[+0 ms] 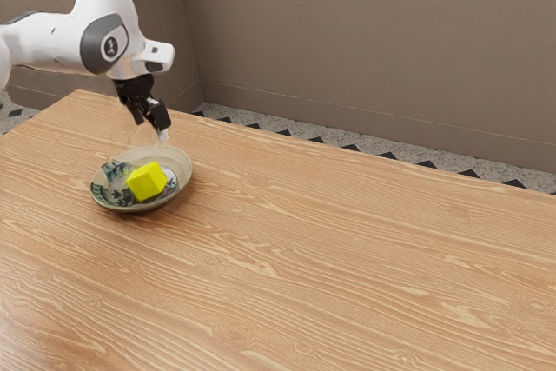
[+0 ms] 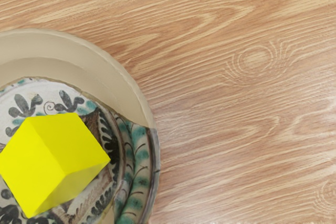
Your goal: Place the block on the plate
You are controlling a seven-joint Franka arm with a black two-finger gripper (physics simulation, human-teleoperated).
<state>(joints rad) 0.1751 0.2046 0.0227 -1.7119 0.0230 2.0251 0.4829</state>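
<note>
Plate (image 2: 100, 69) cut off in wrist view, arm (image 1: 52, 41) cropped in exterior

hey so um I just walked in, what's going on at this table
A robot arm is at work on placing a yellow block on a plate. The block is lying on the patterned plate, which rests on the wooden table. The arm's black gripper hangs above the plate, clear of the block, so nothing is holding the block at this moment.

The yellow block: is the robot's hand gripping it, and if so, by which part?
Nothing is held. The yellow block sits in the plate, and the gripper is above, apart from it.
</note>
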